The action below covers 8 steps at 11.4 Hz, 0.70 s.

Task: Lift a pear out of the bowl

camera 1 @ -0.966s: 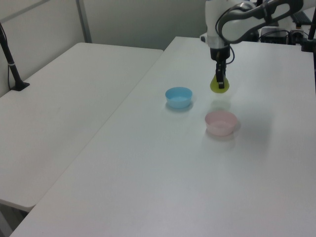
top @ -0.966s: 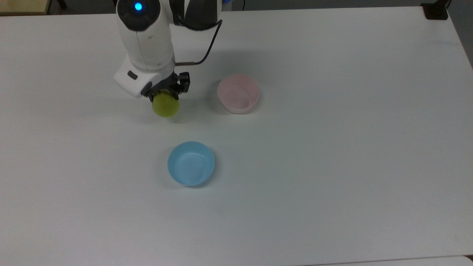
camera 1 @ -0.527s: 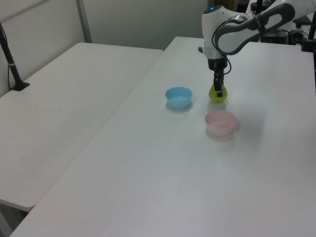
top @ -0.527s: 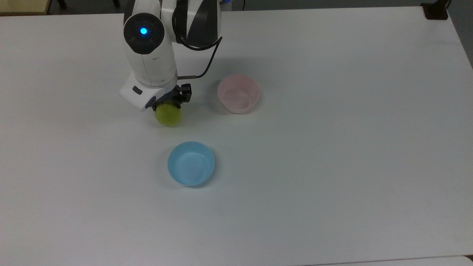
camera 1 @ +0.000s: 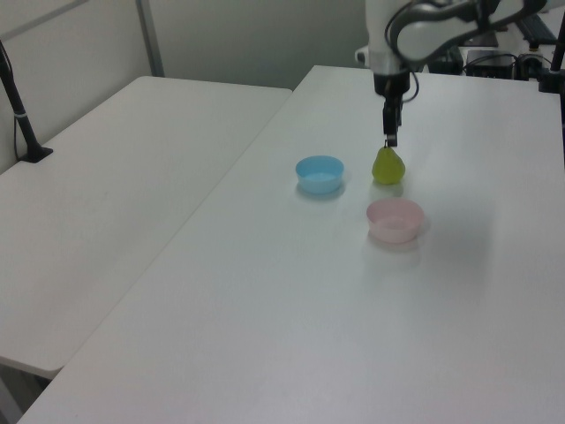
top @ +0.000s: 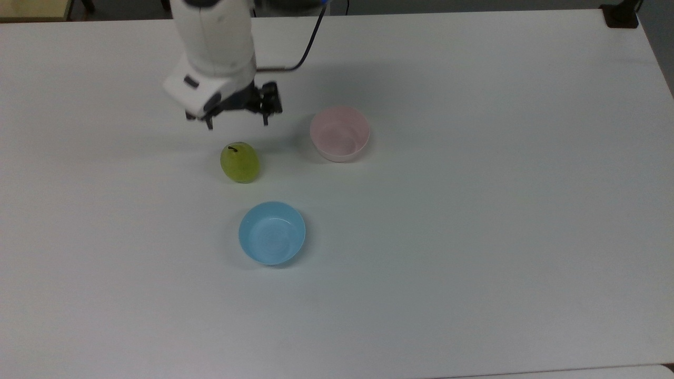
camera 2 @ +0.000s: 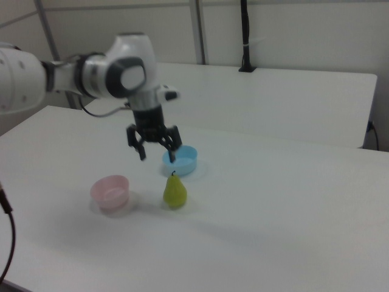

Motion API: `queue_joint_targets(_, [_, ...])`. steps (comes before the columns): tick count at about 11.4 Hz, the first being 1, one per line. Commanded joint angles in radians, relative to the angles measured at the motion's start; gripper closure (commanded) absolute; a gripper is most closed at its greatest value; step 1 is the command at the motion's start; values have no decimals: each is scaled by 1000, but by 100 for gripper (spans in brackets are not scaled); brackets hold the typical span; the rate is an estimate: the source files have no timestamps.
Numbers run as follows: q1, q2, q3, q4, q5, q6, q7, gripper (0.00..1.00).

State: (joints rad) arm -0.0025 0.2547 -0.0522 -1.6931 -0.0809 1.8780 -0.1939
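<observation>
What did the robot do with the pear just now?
The gripper let go of the pear and rose away with its fingers open. The pear now stands upright on the table, near the two bowls. The pink bowl and blue bowl stayed put, both empty.

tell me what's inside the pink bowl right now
Nothing: the small round pale pink bowl shows only its bare inner surface in the top view. The small yellow-green pear stands upright on the white table beside it, apart from it, below the open hand.
</observation>
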Motion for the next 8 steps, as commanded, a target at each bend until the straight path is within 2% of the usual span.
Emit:
queue_joint_targets(1, [55, -187, -3, -22, 10, -132, 79, 0])
queue_joint_targets(3, [93, -247, -12, -22, 22, -171, 94, 0])
queue_joint_targets(5, [111, -279, -12, -22, 27, -204, 181, 0])
queue_joint_targets(8, [110, -285, -12, -11, 27, -218, 202, 0])
